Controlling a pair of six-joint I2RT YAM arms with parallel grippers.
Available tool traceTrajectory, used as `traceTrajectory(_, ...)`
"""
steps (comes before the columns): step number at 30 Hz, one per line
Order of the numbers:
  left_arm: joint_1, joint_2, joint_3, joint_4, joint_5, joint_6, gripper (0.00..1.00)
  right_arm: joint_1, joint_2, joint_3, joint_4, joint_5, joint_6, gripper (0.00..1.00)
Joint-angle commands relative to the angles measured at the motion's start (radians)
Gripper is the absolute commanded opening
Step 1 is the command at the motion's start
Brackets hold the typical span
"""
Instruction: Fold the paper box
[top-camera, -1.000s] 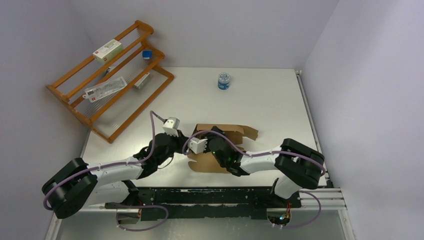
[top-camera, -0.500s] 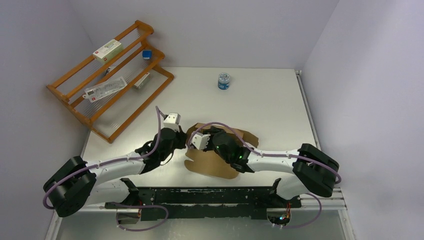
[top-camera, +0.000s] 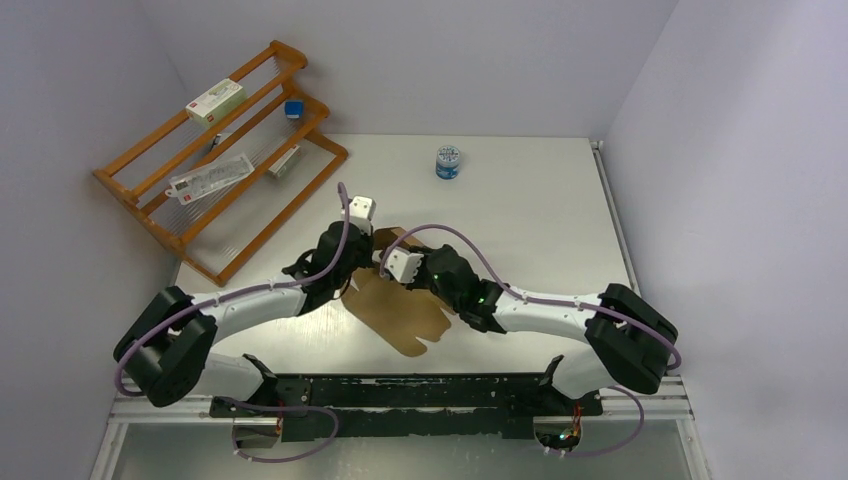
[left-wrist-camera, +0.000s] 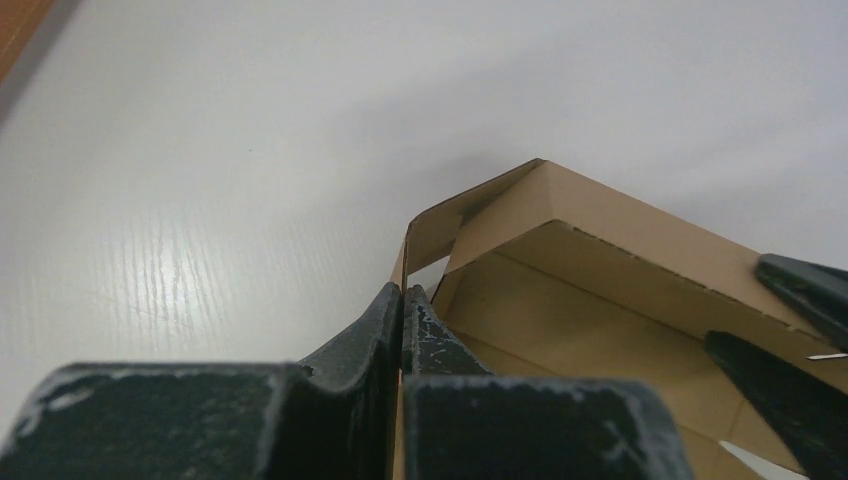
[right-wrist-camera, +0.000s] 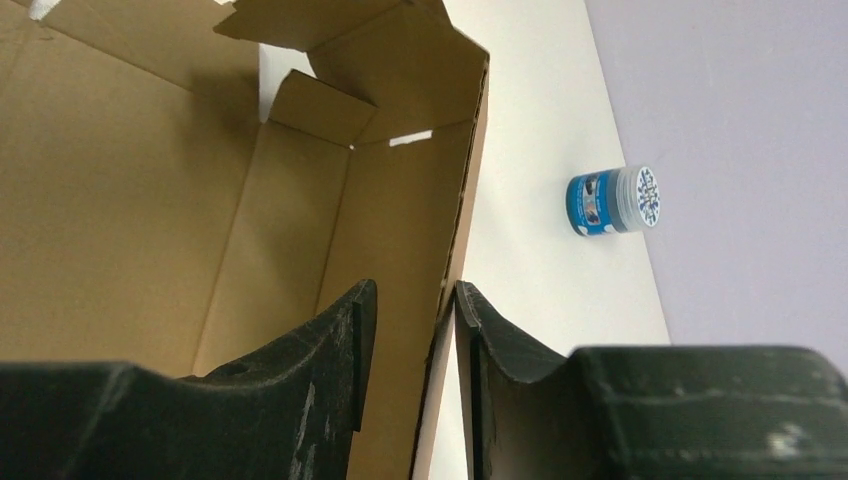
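The paper box (top-camera: 400, 312) is brown corrugated cardboard, partly formed, held tilted between both arms at the table's middle. My left gripper (top-camera: 368, 252) is shut on the thin edge of one side wall (left-wrist-camera: 412, 250); the box's inside (left-wrist-camera: 560, 310) opens to its right. My right gripper (top-camera: 408, 250) is open and straddles another side wall (right-wrist-camera: 400, 230). The wall lies against the right finger, with a gap to the left finger (right-wrist-camera: 345, 330). Loose flaps (right-wrist-camera: 320, 105) stand at the far corner. The right gripper's fingers (left-wrist-camera: 800, 290) show in the left wrist view.
A blue and white jar (top-camera: 448, 161) stands at the back of the table and also shows in the right wrist view (right-wrist-camera: 610, 200). A wooden rack (top-camera: 225, 165) with white cartons (top-camera: 215, 100) stands at the back left. Walls close in on both sides.
My left gripper has moved toward the back, carrying the box. The box has turned and tipped, so its large panel now slants toward the near edge.
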Motion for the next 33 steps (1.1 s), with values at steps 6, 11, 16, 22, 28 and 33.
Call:
traceTrajectory(6, 0.06, 0.083, 0.024, 0.077, 0.103, 0.049, 0.05, -0.007, -0.003, 0.049, -0.144, 0.039, 0.039, 0.37)
traceTrajectory(11, 0.093, 0.101, 0.03, 0.064, 0.102, 0.062, 0.05, -0.006, -0.038, 0.051, -0.191, 0.036, 0.059, 0.37)
traceTrajectory(16, 0.148, 0.096, 0.032, 0.058, 0.139, 0.062, 0.05, -0.001, -0.068, 0.055, -0.235, 0.036, 0.07, 0.35)
traceTrajectory(22, 0.162, 0.112, 0.041, 0.068, 0.168, 0.073, 0.05, 0.018, -0.063, 0.055, -0.262, 0.034, 0.064, 0.25)
traceTrajectory(28, 0.185, 0.158, 0.089, 0.12, 0.248, 0.094, 0.05, 0.028, -0.019, 0.044, -0.244, 0.099, 0.029, 0.03)
traceTrajectory(33, 0.185, 0.187, 0.097, 0.208, 0.334, 0.103, 0.05, 0.039, 0.022, 0.048, -0.216, 0.213, -0.027, 0.01)
